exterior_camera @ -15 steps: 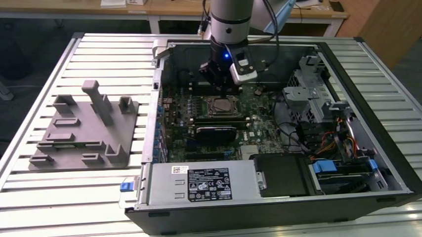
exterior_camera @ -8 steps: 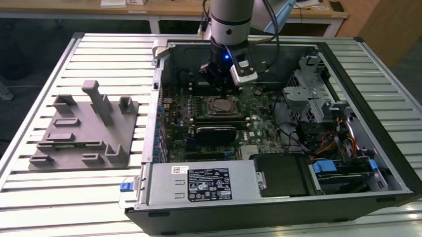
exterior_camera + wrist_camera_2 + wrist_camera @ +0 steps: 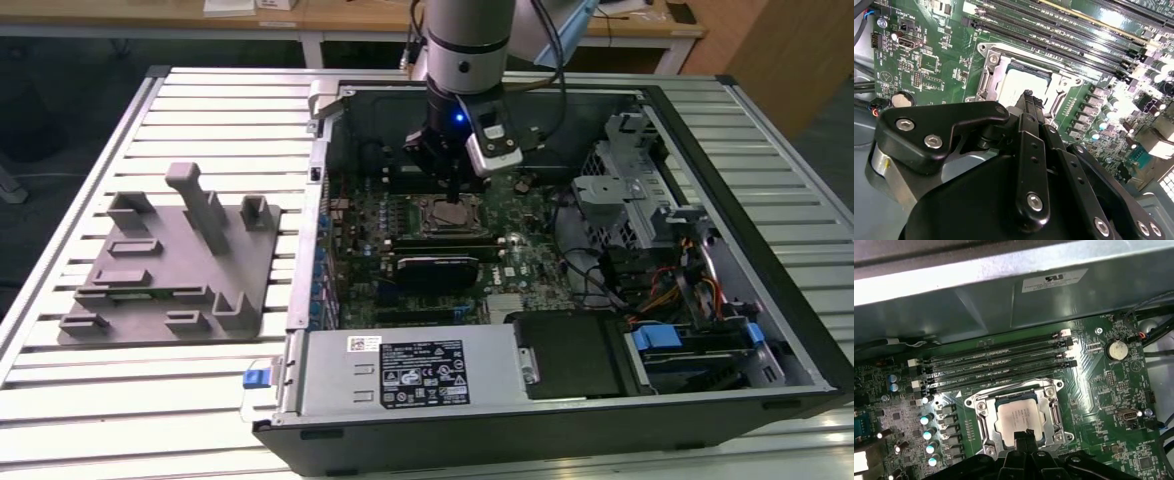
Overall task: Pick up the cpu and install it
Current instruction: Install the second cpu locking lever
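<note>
The cpu (image 3: pixel 455 212) lies flat in the motherboard socket inside the open computer case, its silvery top facing up. Both wrist views show it framed by the metal socket bracket (image 3: pixel 980 412): cpu (image 3: pixel 1021 84), cpu (image 3: pixel 1019 416). My gripper (image 3: pixel 454 196) hangs straight above it with its black fingers pressed together. The fingertips (image 3: pixel 1024 436) sit just over the chip's near edge, and nothing is between them. In the second wrist view the gripper (image 3: pixel 1029 98) covers part of the chip.
The case wall (image 3: pixel 320 170) and rim surround the motherboard (image 3: pixel 534 260). Memory slots (image 3: pixel 999 367) run beside the socket. A black block (image 3: pixel 434 268), the power supply (image 3: pixel 400 372) and a drive cage (image 3: pixel 641 200) crowd the case. A grey fixture (image 3: pixel 174 262) with upright posts stands on the table.
</note>
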Controlling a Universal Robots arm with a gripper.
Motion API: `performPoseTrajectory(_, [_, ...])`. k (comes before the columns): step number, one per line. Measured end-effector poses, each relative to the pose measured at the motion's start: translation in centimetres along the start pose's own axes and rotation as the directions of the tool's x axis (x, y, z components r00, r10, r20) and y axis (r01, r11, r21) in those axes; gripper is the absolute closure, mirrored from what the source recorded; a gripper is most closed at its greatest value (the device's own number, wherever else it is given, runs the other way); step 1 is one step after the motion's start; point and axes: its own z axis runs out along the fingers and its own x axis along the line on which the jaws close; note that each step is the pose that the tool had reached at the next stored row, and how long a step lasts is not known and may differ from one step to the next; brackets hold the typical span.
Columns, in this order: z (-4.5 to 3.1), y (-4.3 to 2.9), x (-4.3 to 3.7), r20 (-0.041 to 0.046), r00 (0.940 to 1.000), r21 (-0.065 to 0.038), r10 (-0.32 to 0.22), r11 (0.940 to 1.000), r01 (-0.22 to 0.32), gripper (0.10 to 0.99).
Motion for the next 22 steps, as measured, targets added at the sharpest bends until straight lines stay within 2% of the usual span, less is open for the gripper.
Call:
performPoseTrajectory(14, [-0.01,-0.56,-0.12,0.0000,1.0000,0.000,0.000,1.0000,0.000,0.980])
performPoseTrajectory(22, [-0.03,-1.56,-0.35,0.0000,1.0000,0.000,0.000,1.0000,0.000,0.980])
